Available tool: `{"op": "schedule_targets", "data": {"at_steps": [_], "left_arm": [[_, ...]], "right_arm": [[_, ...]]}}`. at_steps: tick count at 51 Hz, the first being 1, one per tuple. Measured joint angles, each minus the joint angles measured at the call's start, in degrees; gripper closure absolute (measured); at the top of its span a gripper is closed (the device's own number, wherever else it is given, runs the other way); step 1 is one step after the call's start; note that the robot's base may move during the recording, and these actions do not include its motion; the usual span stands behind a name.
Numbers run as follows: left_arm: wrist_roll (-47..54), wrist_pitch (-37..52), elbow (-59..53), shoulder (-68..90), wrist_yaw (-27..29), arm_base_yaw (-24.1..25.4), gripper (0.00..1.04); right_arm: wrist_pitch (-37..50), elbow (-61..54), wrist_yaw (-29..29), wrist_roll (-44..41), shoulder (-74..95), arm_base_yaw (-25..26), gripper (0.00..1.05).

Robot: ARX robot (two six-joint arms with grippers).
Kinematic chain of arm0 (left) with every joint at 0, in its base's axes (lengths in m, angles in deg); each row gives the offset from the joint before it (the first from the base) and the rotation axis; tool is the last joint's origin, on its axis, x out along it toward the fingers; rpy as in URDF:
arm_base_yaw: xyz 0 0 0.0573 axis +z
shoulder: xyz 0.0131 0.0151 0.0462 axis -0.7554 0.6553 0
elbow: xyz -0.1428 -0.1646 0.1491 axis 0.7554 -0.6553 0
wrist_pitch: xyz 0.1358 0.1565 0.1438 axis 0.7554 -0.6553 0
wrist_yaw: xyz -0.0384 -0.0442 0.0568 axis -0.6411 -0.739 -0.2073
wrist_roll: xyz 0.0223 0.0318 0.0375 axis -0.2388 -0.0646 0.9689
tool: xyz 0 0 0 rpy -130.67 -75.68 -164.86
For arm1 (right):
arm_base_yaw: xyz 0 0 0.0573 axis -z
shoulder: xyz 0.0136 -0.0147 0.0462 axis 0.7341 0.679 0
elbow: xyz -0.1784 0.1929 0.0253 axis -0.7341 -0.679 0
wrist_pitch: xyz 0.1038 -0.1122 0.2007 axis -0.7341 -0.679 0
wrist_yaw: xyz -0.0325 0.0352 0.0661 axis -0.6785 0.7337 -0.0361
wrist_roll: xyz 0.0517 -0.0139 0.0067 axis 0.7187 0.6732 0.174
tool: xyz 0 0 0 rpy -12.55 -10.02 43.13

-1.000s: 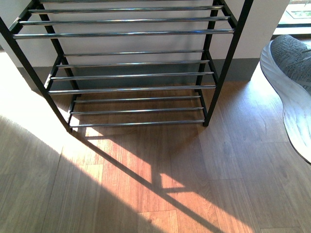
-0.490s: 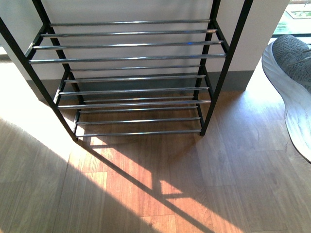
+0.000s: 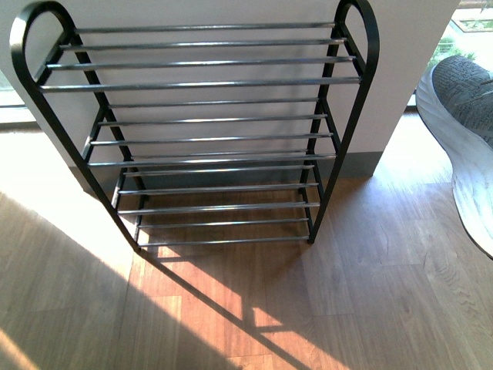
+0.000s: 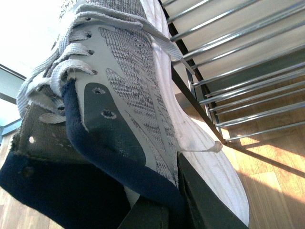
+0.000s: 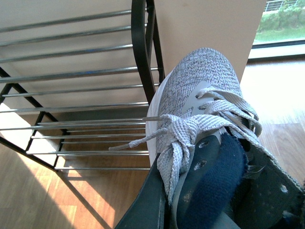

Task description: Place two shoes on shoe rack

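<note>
The left end effector [image 4: 95,191] pinches the left sneaker [image 4: 128,95] by its collar. The right end effector [image 5: 209,200] likewise grips the right sneaker [image 3: 461,142], which sits toe-forward at the frame's right edge, right of the rack [image 3: 204,83].

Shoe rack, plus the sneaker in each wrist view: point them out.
shoe rack [image 3: 208,84]: front view, front silver rod of the top shelf.
left sneaker [image 4: 138,81]: left wrist view, grey knit side panel.
right sneaker [image 5: 205,74]: right wrist view, grey knit toe.
</note>
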Motion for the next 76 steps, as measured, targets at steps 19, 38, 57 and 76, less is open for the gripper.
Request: {"op": "schedule_targets", "data": {"at_steps": [19,38,57,76], "left_arm": [[0.0,0.0,0.02,-0.02,0.17,0.0,1.03],[0.0,0.0,0.0,0.0,0.0,-0.04,1.03],[0.0,0.0,0.02,0.0,0.02,-0.04,1.03],[0.02,0.0,0.0,0.0,0.02,-0.04,1.03]], "right_arm": [[12.76,-0.04,12.57,1.38,3.08,-0.11,1.03],[-8.04,28.74,-6.62,7.28,18.71,-19.63,1.03],[-14.32,57.0,-18.86,3.15,44.96,-23.28,1.03],[-15.67,71.34,-22.75,-7.37,58.07,-19.06,1.03]]}}
